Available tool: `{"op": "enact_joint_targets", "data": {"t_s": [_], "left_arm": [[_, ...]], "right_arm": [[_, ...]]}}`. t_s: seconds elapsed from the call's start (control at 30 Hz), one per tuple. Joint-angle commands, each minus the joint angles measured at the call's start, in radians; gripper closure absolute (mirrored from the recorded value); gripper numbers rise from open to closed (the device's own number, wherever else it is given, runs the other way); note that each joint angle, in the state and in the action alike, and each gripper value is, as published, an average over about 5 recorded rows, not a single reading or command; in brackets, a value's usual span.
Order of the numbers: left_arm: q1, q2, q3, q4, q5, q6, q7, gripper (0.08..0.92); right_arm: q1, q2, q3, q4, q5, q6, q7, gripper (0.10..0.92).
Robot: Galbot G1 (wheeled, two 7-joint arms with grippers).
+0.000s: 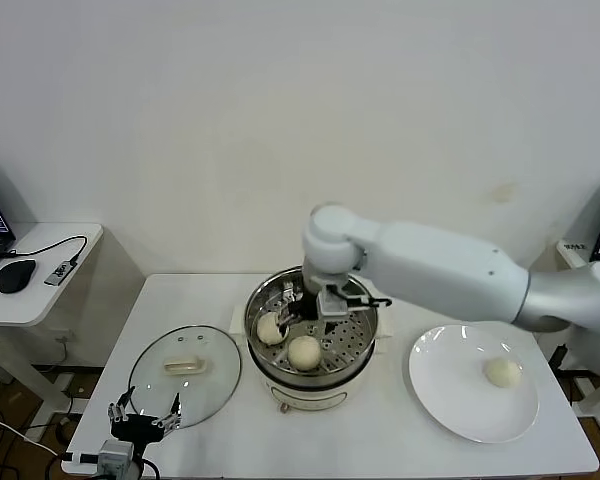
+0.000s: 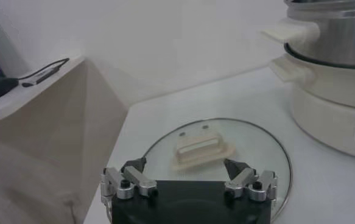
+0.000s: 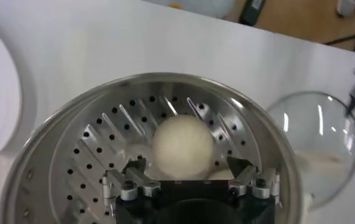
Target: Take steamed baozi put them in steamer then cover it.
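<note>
The steamer [image 1: 360, 340] stands mid-table with its perforated steel basket on a cream pot base. Two baozi [image 1: 304, 352] [image 1: 270, 328] show inside it. My right gripper [image 1: 320, 308] hangs open just above the basket's far side. In the right wrist view a baozi [image 3: 182, 145] rests on the basket floor [image 3: 104, 152], between and just beyond the spread fingers of the right gripper [image 3: 186, 164], with gaps on both sides. One more baozi [image 1: 502, 372] lies on the white plate [image 1: 450, 400]. The glass cover [image 1: 185, 375] lies flat left of the steamer. My left gripper [image 1: 143, 408] waits open at its near edge.
A side desk [image 1: 35, 290] with a mouse [image 1: 16, 275] and cables stands to the left. In the left wrist view the left gripper [image 2: 184, 164] faces the cover's handle [image 2: 200, 149], with the pot base [image 2: 335, 115] on the right side.
</note>
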Motion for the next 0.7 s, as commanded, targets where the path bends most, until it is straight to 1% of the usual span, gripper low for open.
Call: {"op": "enact_joint_targets", "data": {"t_s": [0.03, 0.13, 0.2, 0.3, 0.5, 0.6, 0.7], "left_arm": [[-0.002, 0.003, 0.003, 0.002, -0.005, 0.002, 0.0, 0.177], [-0.004, 0.007, 0.012, -0.003, -0.014, 0.007, 0.005, 0.177], [-0.006, 0.009, 0.019, -0.006, -0.025, 0.013, 0.01, 0.177], [-0.008, 0.011, 0.025, -0.006, -0.037, 0.021, 0.015, 0.177], [-0.009, 0.017, 0.027, -0.003, -0.046, 0.028, 0.022, 0.177], [-0.008, 0.018, 0.028, -0.003, -0.053, 0.034, 0.026, 0.177], [-0.007, 0.017, 0.028, -0.006, -0.056, 0.038, 0.03, 0.177]], "right_arm": [[0.181, -0.266, -0.043, 0.038, 0.347, -0.42, 0.026, 0.202], [0.172, -0.379, -0.043, 0.048, 0.386, -0.593, 0.006, 0.203], [0.135, -0.457, -0.022, 0.052, 0.384, -0.709, -0.007, 0.203], [0.047, -0.551, 0.044, 0.05, 0.363, -0.832, -0.021, 0.203], [-0.174, -0.658, 0.241, 0.012, 0.255, -0.88, -0.036, 0.203], [-0.284, -0.679, 0.332, -0.005, 0.196, -0.886, -0.026, 0.203], [-0.348, -0.682, 0.361, -0.033, 0.164, -0.864, 0.001, 0.203]]}}
